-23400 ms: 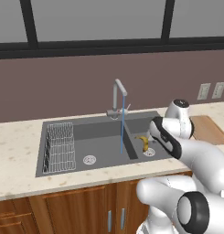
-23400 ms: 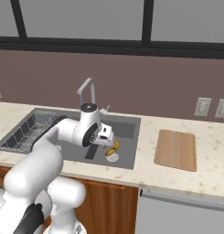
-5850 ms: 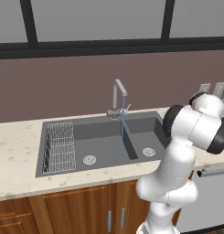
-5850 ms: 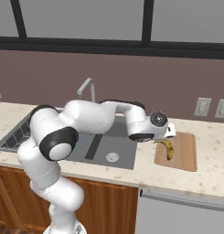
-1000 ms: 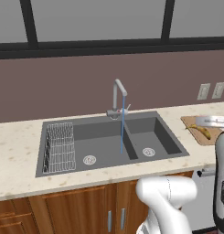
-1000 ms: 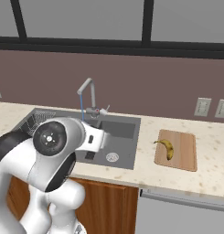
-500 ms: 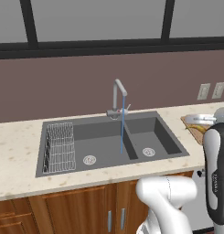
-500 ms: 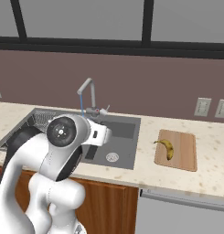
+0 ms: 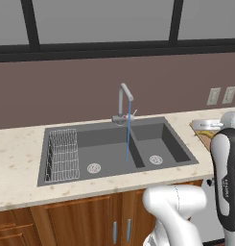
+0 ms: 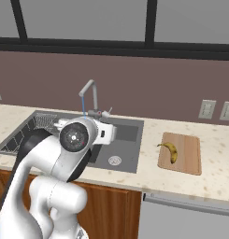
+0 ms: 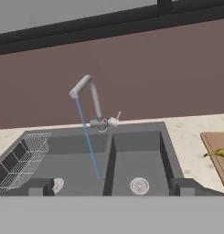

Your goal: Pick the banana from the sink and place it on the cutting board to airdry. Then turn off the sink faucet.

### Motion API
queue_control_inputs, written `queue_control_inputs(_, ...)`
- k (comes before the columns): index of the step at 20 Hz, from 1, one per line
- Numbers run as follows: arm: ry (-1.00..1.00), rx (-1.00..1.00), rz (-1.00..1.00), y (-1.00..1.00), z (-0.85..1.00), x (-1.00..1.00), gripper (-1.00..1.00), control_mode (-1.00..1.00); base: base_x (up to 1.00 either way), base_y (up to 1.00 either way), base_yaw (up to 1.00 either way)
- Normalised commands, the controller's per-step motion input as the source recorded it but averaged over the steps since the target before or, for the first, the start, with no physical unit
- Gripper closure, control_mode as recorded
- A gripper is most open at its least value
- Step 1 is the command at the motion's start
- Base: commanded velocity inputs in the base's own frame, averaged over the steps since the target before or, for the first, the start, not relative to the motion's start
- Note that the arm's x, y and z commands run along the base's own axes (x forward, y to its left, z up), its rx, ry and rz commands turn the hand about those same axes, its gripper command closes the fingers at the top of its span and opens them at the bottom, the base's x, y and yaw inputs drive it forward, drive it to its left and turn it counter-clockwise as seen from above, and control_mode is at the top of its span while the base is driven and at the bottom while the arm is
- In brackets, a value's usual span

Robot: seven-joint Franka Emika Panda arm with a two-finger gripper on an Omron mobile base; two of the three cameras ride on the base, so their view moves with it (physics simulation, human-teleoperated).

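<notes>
The banana lies free on the cutting board, on the counter right of the sink; the hand view catches the banana at its right edge on the cutting board. My gripper is open and holds nothing. It hangs in front of the sink, well short of the sink faucet, and faces it. A thin blue stream of water runs from the spout into the left basin. The small lever sticks out at the faucet's base. The sink faucet stands behind the divider.
A wire rack fills the left end of the left basin. Wall outlets sit above the counter behind the board. My arm's big white joint stands in front of the sink. Wooden cabinet doors run below the counter.
My arm has moved only a little. The banana stays on the board and the water keeps running.
</notes>
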Motion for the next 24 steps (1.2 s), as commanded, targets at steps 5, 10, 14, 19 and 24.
queue_control_inputs(5, -0.04, -0.01, 0.07, 0.00, 0.00, 0.32, -1.00, -1.00, 0.00, 0.00, 0.00)
queue_control_inputs(10, -0.03, -0.01, 0.05, 0.00, -0.05, 0.26, -1.00, -1.00, 0.00, 0.00, 0.00)
queue_control_inputs(14, -0.03, -0.01, 0.05, 0.00, -0.16, 0.20, -1.00, -1.00, 0.00, 0.00, 0.00)
queue_control_inputs(19, -0.04, 0.00, 0.05, 0.00, -0.08, 0.18, -1.00, -1.00, 0.00, 0.00, 0.00)
queue_control_inputs(24, -0.07, -0.01, 0.06, 0.00, 0.00, 0.15, -1.00, -1.00, 0.00, 0.00, 0.00)
